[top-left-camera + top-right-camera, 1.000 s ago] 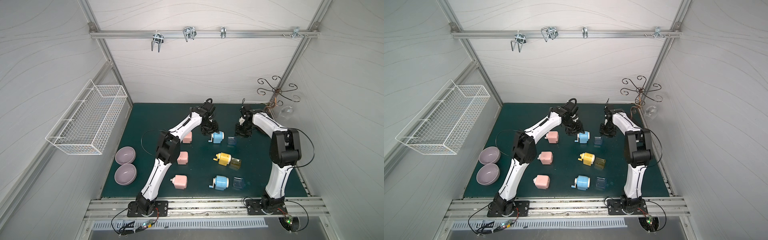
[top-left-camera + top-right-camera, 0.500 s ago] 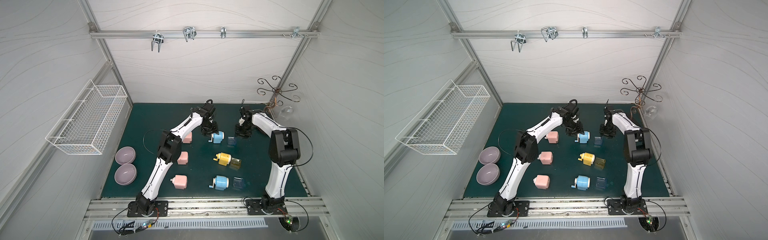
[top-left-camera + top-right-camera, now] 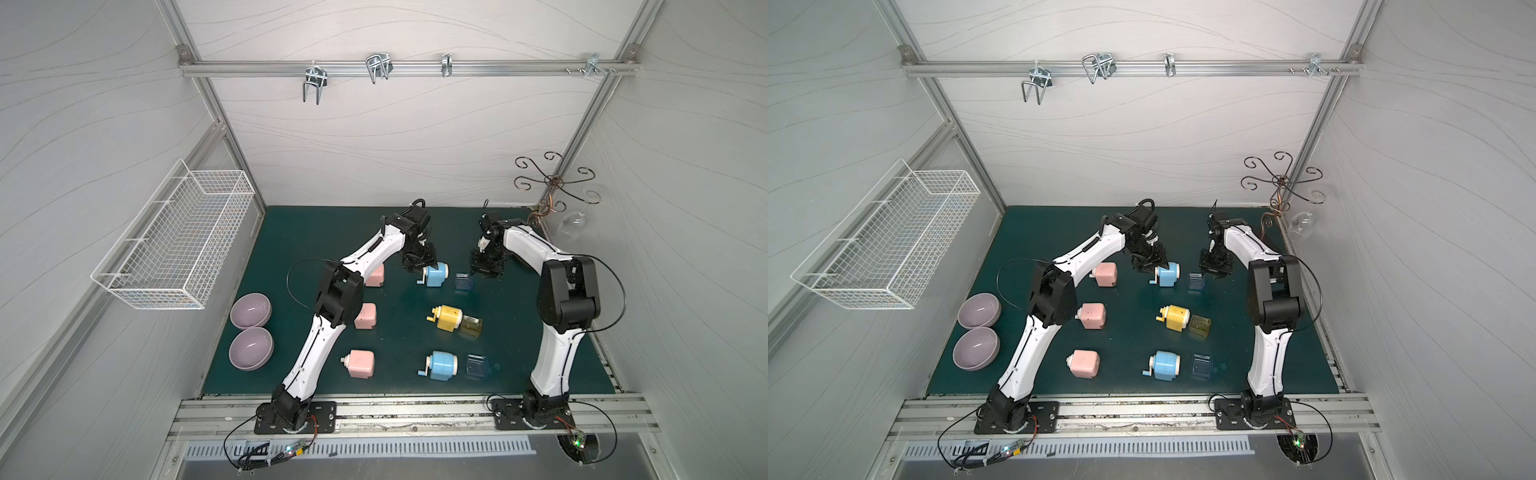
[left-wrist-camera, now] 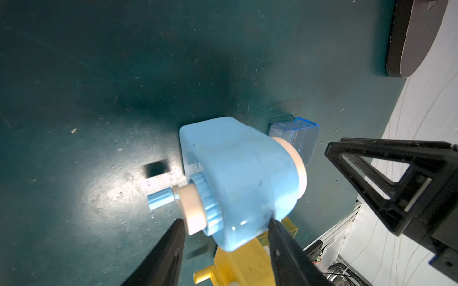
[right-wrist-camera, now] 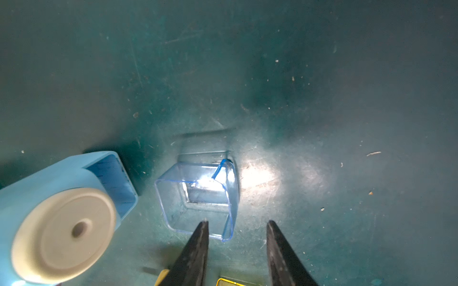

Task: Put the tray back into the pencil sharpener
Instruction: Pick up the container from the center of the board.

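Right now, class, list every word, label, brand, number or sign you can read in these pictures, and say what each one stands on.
No text can be read anywhere.
The blue sharpener, the clear blue tray and the yellow sharpener show plain surfaces with no print or labels.

At the back of your counter (image 3: 311, 232), the tray (image 3: 464, 281) sits just right of the pencil sharpener (image 3: 436, 274), not touching it. Your left end effector (image 4: 226, 222) clasps the pencil sharpener's left end. Your right end effector (image 5: 236, 222) hangs just right of the tray.
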You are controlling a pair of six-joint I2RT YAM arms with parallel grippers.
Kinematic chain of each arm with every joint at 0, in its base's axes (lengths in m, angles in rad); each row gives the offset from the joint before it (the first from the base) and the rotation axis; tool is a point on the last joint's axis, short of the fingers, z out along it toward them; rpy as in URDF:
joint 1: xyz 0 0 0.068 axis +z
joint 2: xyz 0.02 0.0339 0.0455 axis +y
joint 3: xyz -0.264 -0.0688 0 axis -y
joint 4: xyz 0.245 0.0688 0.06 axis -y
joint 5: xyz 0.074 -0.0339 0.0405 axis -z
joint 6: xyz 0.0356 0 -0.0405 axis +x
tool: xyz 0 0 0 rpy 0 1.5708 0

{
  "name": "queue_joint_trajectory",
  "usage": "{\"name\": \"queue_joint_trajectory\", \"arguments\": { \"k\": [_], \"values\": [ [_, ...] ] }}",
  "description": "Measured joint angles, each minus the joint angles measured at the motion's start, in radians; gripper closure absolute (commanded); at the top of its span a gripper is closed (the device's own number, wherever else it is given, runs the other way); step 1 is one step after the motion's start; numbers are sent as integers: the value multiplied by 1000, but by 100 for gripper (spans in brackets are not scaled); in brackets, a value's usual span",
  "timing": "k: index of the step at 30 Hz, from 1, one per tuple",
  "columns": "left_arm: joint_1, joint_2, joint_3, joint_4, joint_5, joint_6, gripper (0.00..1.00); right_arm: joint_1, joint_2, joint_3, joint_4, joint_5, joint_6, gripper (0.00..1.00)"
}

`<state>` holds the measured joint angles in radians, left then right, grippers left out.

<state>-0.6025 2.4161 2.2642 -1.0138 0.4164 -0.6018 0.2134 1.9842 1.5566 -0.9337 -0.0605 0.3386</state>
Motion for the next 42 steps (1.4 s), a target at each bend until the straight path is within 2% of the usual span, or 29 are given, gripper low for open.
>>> {"name": "queue_joint_trajectory", "arguments": {
  "k": [24, 32, 42],
  "values": [
    [1, 3, 0, 1, 18, 1, 44, 2, 75, 1, -3, -18, -19, 87],
    [1, 4, 0, 1, 22, 1, 44, 45, 84, 57, -49, 58, -42, 100],
    [2, 4, 0, 1, 26, 4, 44, 143, 140, 230, -148, 191, -70, 98]
  ]
}}
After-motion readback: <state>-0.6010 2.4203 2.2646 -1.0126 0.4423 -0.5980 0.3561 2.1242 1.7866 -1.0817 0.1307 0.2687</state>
